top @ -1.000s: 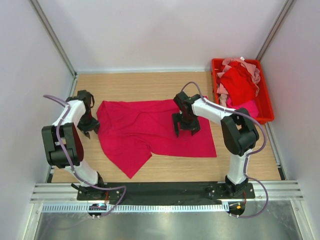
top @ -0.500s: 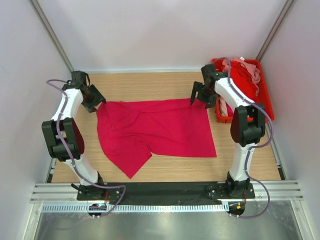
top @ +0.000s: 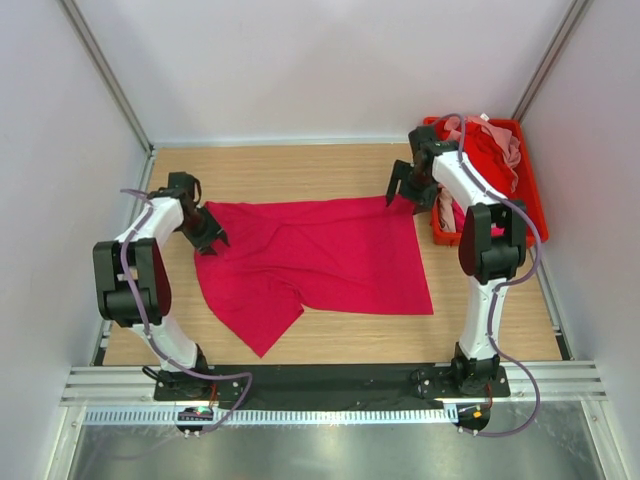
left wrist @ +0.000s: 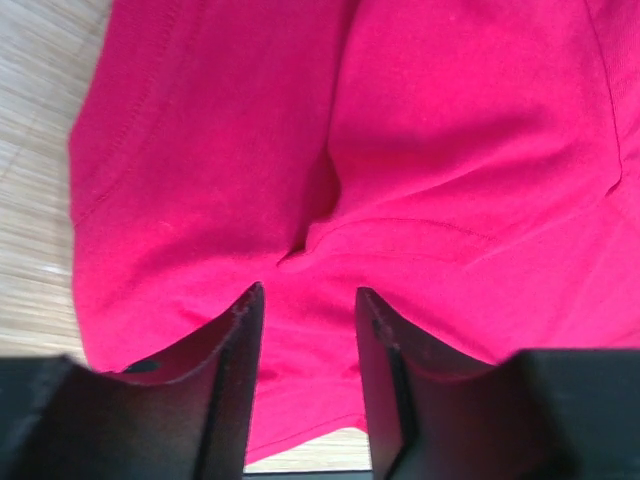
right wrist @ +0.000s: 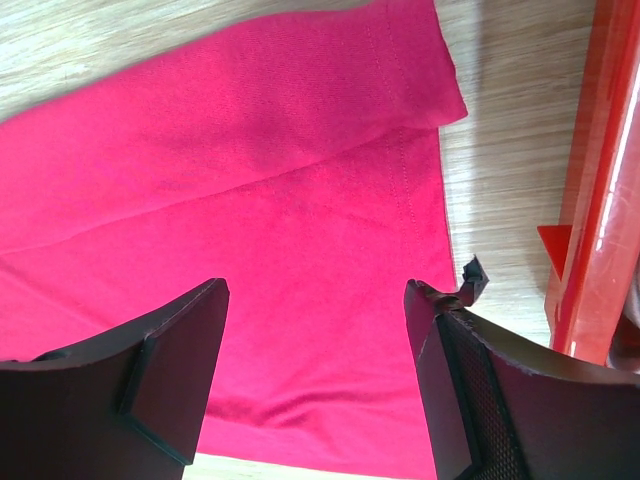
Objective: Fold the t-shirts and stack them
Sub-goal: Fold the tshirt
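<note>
Your L gripper (left wrist: 305, 300) hangs narrowly parted over the crimson t-shirt (top: 320, 255) edge — R gripper (right wrist: 315, 290) wide, far corner.

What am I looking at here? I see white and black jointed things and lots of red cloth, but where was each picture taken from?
Those are two robot arms bolted at the near edge of the table: the left arm and the right arm. The wide picture comes from a fixed camera above and behind them. The two close-ups come from cameras on their wrists; the dark prongs are the fingers of the left gripper and the right gripper. On that wooden table a crimson t-shirt lies spread out. A red plastic bin at the far right holds more shirts. Both grippers are open near the shirt's far corners, holding nothing.
</note>
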Robot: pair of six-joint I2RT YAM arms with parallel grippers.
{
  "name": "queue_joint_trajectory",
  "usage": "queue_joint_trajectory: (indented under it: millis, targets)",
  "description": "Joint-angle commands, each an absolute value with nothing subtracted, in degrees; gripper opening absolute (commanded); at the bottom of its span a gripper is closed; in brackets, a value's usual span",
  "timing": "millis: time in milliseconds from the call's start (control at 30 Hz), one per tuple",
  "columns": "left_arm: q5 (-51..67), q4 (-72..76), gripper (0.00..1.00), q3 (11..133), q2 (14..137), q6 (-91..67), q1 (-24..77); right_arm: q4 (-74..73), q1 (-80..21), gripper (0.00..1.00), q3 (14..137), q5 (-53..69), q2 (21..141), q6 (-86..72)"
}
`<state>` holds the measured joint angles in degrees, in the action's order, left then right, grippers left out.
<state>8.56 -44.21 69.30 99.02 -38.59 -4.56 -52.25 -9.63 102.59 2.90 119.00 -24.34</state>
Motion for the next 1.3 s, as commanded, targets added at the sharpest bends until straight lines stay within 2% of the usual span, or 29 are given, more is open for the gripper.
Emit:
queue_joint_trajectory:
  millis: [0,100,300,567,867,1100,1133,1267]
  targets:
    - [7.8,-41.7,0.41,70.1,97.9,-38.7,-4.0,-51.1,-8.8,0.78,103.9,4.6,119.5,-23.3]
    - [6.3,-41.8,0.37,71.4,99.4,-38.6,-4.0,-51.0,-8.4,0.77,103.1,6.0,119.4,-22.9]
    - [6.8,-41.6,0.37,71.7,101.7,-39.1,-2.7,-49.0,-7.1,0.77,100.6,8.4,119.5,-23.8]
    - [5.4,-41.8,0.36,74.2,104.5,-36.8,-2.0,-48.7,-6.9,0.76,102.8,8.7,120.9,-24.0]
    - [5.7,-42.0,0.28,76.0,106.6,-35.9,-2.0,-49.7,-6.9,0.73,106.1,6.8,122.5,-24.3]
    - [6.5,-41.2,0.27,74.7,106.7,-36.4,-2.0,-48.7,-6.9,0.73,108.7,6.2,123.8,-26.5]
    - [6.9,-41.0,0.26,74.2,106.7,-36.6,-2.0,-48.8,-6.9,0.73,108.8,4.9,124.1,-26.6]
    - [8.7,-39.1,0.11,71.8,105.6,-37.9,-1.9,-46.2,-6.8,0.73,106.5,0.3,123.5,-27.2]
